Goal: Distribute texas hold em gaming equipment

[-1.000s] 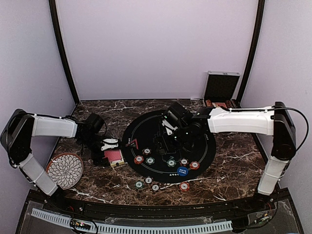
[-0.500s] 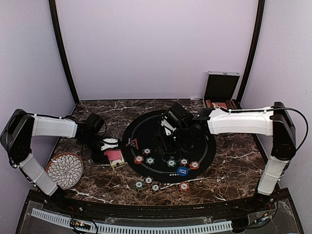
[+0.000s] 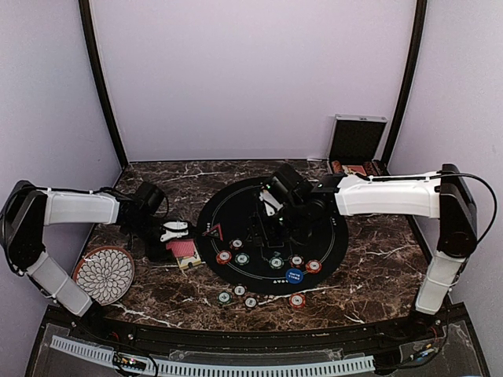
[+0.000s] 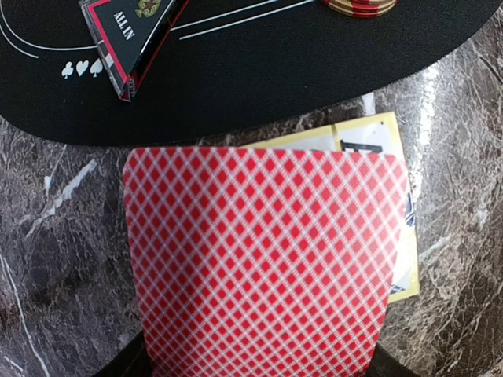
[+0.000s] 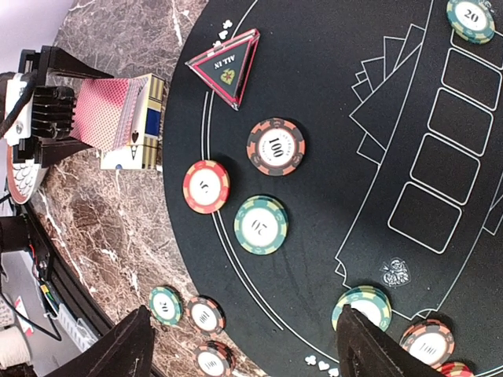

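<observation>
My left gripper point(image 3: 174, 238) is shut on a red-backed deck of cards, which fills the left wrist view and hides the fingers. Under it lies a yellow card box point(image 4: 397, 259), just left of the black round mat point(image 3: 330, 243). Red, green and dark poker chips point(image 5: 276, 146) lie on the mat's near part, with a blue button disc point(image 3: 295, 276). Three more chips point(image 3: 240, 295) sit on the marble in front. My right gripper point(image 5: 242, 334) hovers open over the mat with nothing between its fingers; a green chip point(image 5: 357, 302) lies by one fingertip.
A triangular "ALL IN" marker point(image 3: 212, 231) stands at the mat's left edge. The flower-patterned plate point(image 3: 104, 273) is at the near left. The silver-edged chip case point(image 3: 357, 140) stands open at the back right corner. Another chip point(image 3: 296, 300) lies on the marble.
My left gripper has shut on the deck and its arm shifted slightly. The right gripper stayed over the mat, its jaws a little narrower.
</observation>
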Available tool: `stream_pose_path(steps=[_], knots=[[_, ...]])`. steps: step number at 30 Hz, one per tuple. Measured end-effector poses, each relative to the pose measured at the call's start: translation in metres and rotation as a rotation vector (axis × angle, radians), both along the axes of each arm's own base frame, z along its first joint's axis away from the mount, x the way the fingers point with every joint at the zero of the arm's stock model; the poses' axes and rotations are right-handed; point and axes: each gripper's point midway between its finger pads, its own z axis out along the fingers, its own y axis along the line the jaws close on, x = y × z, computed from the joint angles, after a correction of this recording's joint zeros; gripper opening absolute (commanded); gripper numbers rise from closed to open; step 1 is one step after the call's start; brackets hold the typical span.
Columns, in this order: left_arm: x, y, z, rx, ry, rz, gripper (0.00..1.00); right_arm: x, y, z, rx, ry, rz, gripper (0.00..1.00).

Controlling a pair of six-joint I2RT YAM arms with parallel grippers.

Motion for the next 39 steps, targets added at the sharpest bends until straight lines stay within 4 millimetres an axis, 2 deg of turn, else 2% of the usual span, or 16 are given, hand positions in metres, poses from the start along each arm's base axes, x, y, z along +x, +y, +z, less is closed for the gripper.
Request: stream_pose_path(steps=[8, 12, 16, 20, 27, 39], knots=[[-0.001, 0.000, 0.010, -0.008, -0.002, 0.010, 0.02, -0.001, 0.009, 0.006, 0.062, 0.026, 0.001, 0.83], [0.002, -0.005, 0.026, -0.033, -0.004, 0.020, 0.01, 0.000, 0.017, 0.013, 0.128, 0.055, 0.005, 0.86], [0.007, -0.012, 0.051, -0.073, -0.028, 0.032, 0.00, 0.002, 0.032, 0.024, 0.232, 0.097, 0.019, 0.88], [0.005, -0.022, 0.067, -0.109, -0.023, 0.033, 0.00, 0.002, 0.053, 0.027, 0.345, 0.169, 0.045, 0.88], [-0.009, -0.037, 0.080, -0.139, 0.026, 0.018, 0.00, -0.003, 0.081, 0.019, 0.470, 0.297, 0.088, 0.89], [-0.008, -0.056, 0.104, -0.190, 0.019, 0.010, 0.00, 0.000, 0.107, 0.045, 0.605, 0.344, 0.138, 0.86]])
